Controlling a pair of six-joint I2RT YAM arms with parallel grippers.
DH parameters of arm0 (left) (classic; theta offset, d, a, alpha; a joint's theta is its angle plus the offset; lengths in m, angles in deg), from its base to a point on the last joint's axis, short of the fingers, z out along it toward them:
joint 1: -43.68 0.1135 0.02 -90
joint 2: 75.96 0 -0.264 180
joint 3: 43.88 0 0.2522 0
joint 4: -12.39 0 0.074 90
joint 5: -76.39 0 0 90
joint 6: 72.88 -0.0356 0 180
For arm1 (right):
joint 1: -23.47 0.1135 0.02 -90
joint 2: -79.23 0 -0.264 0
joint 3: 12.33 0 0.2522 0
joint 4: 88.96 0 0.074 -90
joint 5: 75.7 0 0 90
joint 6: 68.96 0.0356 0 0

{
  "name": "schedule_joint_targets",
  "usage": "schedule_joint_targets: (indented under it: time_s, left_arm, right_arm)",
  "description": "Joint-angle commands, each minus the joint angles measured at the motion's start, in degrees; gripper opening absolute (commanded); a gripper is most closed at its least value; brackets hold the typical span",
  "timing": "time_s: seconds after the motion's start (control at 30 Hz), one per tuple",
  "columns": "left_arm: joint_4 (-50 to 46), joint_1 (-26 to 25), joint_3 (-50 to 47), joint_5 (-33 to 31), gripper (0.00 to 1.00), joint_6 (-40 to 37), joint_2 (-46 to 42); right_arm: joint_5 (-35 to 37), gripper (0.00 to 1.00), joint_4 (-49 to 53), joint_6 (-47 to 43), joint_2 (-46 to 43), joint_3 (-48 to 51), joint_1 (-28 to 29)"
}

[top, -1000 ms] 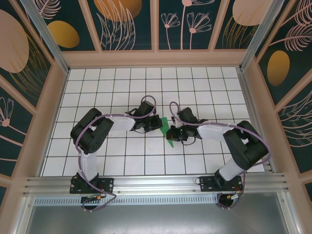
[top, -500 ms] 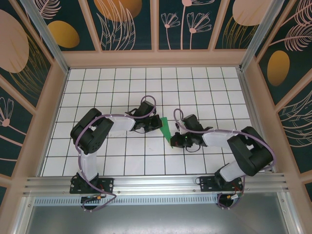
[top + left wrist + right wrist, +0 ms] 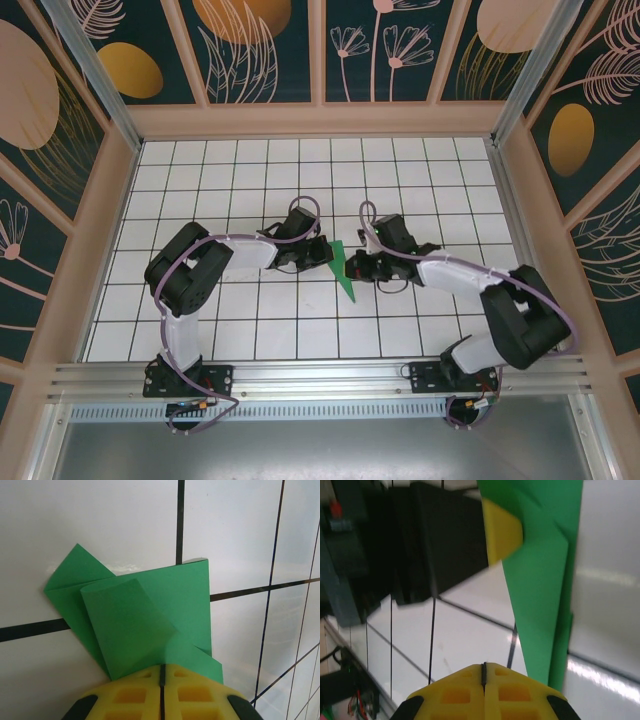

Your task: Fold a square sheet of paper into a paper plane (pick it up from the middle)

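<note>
The square sheet of paper (image 3: 347,282) is a folded green wedge on the white grid, its sharp tip pointing toward the near edge. In the left wrist view the paper (image 3: 150,605) shows overlapping creased flaps. My left gripper (image 3: 328,256) is shut, and its yellow tips (image 3: 161,667) rest on the wedge's edge from the left. One of its pads (image 3: 501,530) lies on the green paper (image 3: 540,590). My right gripper (image 3: 353,268) is shut on nothing (image 3: 483,666). It sits beside the wedge's long edge, close to the left gripper.
Both arms reach inward over the middle of the gridded table (image 3: 250,330). Pink frame walls (image 3: 112,210) close in the sides and back. An aluminium rail (image 3: 320,375) runs along the near edge.
My right gripper swung down toward the wedge's tip, then came back up along its right side. The paper now lies flatter. The left gripper stayed put.
</note>
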State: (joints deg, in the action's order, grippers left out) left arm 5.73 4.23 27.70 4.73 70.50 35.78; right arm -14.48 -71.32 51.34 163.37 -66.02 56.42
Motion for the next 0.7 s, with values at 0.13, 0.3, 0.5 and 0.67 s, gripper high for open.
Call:
schedule_joint_targets:
  time_s: [0.13, 0.3, 0.5, 0.67]
  left_arm:
    - [-8.3, 0.3, 0.0, -5.0, 0.13, -3.0, 4.0]
    - [-6.6, 0.3, 1.3, -3.5, 0.2, -7.2, 1.9]
    - [3.4, 0.3, -1.8, 1.4, 0.3, -10.5, -5.2]
    - [9.5, 0.4, -7.2, 1.7, 0.31, -10.8, -8.0]
  right_arm:
    - [-0.7, 0.04, -4.5, 1.0, 10.3, -2.4, 0.2]
    - [1.7, 0.03, -3.3, 0.3, 13.0, -0.7, -0.8]
    - [1.5, 0.01, -4.2, 1.2, 14.0, 1.7, -1.2]
    - [1.4, 0.01, -4.2, 2.2, 14.5, 2.2, -3.1]
